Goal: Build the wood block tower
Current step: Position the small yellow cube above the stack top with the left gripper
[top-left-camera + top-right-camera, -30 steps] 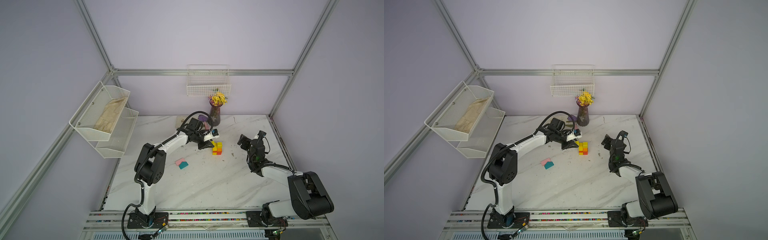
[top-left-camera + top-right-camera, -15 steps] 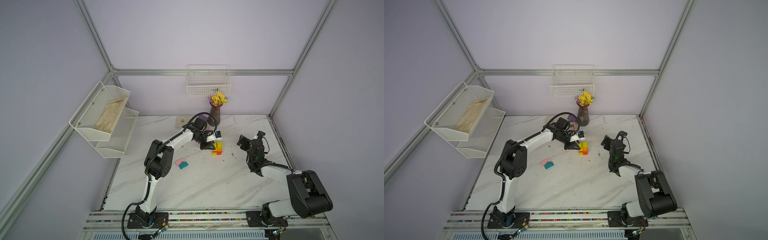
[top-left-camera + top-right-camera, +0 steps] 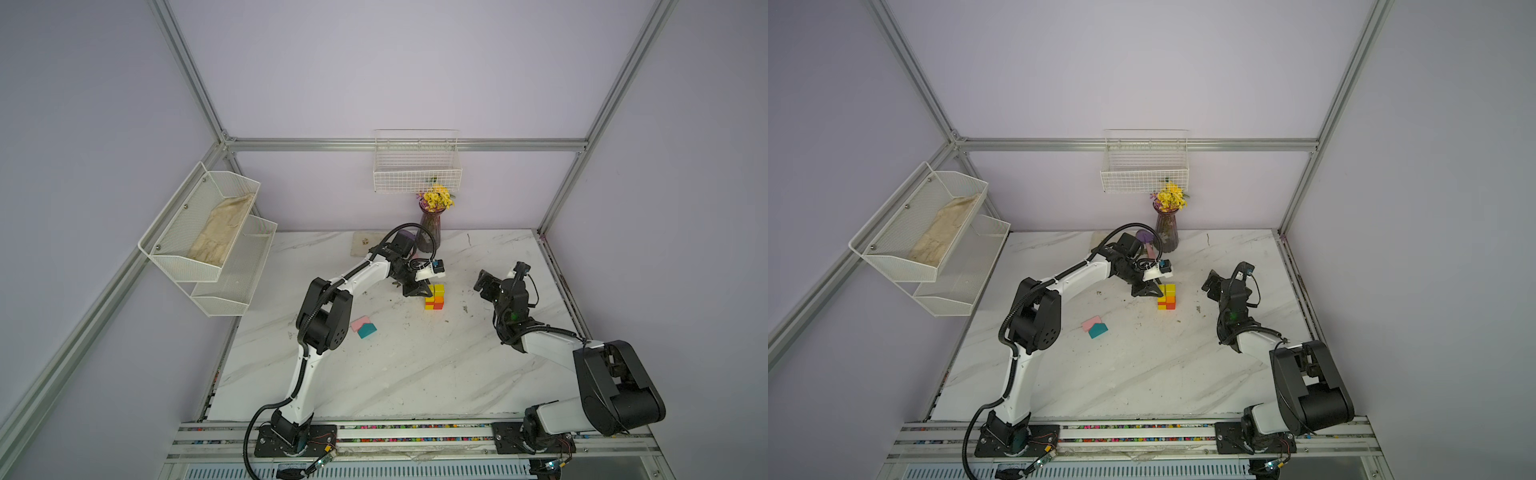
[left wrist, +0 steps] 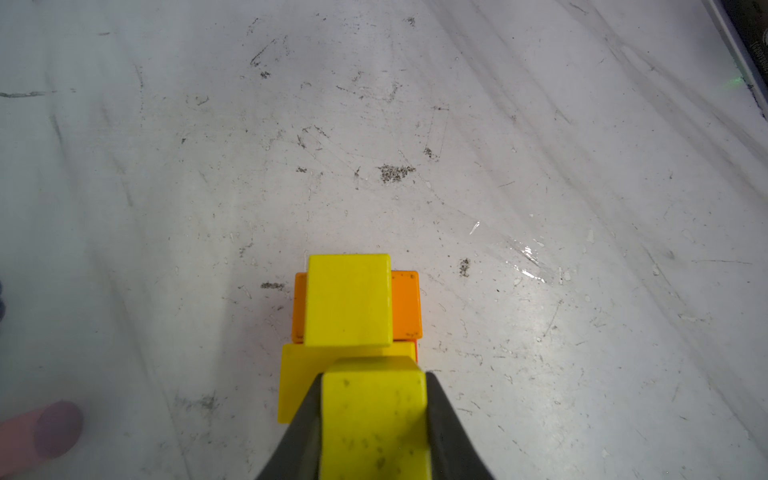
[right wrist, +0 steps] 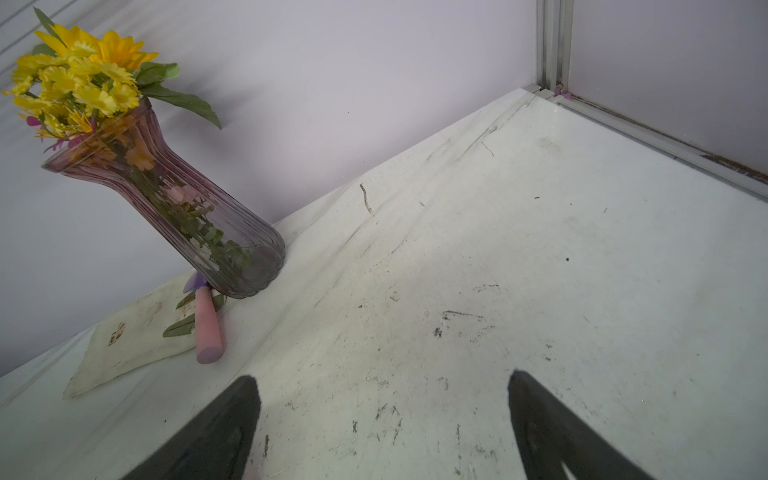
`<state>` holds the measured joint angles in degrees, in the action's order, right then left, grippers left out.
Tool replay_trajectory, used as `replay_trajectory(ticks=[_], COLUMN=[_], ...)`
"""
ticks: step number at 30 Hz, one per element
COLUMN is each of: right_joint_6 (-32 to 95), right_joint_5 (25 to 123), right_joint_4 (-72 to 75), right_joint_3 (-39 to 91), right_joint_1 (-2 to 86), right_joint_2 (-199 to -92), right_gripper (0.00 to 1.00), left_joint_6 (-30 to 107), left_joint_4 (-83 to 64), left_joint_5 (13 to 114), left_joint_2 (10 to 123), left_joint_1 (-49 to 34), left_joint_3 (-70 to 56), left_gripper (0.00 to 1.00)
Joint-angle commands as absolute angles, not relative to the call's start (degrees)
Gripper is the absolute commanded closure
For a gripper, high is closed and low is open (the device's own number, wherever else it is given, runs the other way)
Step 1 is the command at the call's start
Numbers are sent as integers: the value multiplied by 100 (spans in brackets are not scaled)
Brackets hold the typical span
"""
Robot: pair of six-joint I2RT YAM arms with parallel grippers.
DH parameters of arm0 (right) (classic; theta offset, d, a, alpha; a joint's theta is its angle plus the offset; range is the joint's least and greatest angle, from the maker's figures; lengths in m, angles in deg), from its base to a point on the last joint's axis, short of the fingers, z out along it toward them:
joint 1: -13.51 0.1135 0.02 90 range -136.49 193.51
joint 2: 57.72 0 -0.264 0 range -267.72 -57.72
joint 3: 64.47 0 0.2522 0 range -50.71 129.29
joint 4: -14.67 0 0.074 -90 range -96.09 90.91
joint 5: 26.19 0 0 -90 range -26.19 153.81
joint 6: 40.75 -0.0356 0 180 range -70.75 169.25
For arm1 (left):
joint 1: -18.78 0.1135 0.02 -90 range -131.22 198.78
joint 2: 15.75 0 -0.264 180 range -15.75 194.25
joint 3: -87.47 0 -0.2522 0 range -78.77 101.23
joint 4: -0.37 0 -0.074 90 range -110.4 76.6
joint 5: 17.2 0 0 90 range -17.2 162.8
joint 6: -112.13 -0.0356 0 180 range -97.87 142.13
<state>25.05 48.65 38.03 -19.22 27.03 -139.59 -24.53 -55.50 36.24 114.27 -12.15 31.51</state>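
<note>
A white marbled surface (image 3: 415, 374) is seen from above in both top views. On the left wall a white wire shelf (image 3: 237, 189) is mounted, and a beige cloth (image 3: 222, 232) is laid in its upper tier. On the surface, left of centre, a pink block (image 3: 358, 322) and a teal house-shaped block (image 3: 368, 331) are laid touching each other, well apart from the tower. Further right, the left gripper (image 3: 419, 287) is extended to the left side of the tower (image 3: 435, 297), a short stack of red, orange and yellow blocks near the middle of the surface. In the left wrist view this gripper is shown clamped on a yellow block (image 4: 374, 415). That block is held at the stack's edge, just beside a yellow cube (image 4: 348, 300) seated on an orange block (image 4: 406, 303). Whether the held block rests on the stack cannot be told. Beyond the tower, by the far wall, a purple glass vase (image 3: 430, 222) of yellow flowers is stood. On the right, the right gripper (image 3: 485, 286) is positioned well apart from the tower, its fingers (image 5: 232, 415) spread wide apart.
</note>
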Motion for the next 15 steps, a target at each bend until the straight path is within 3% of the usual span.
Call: replay_trajectory(ticks=[1, 15], right_joint_6=[2550, 2552], right_joint_5=[4879, 4874], right_joint_4=[3996, 4003], right_joint_3=[-1793, -1795], right_joint_1=[2696, 2691], right_joint_2=[-13972, -13982], right_gripper=[5, 4], left_joint_6=[-2460, -2491], left_joint_4=[-5612, -5639], left_joint_5=[3570, 3544], left_joint_2=[11451, 11572], left_joint_1=[-1242, -1242], left_joint_3=[3836, 3974], left_gripper=[100, 100])
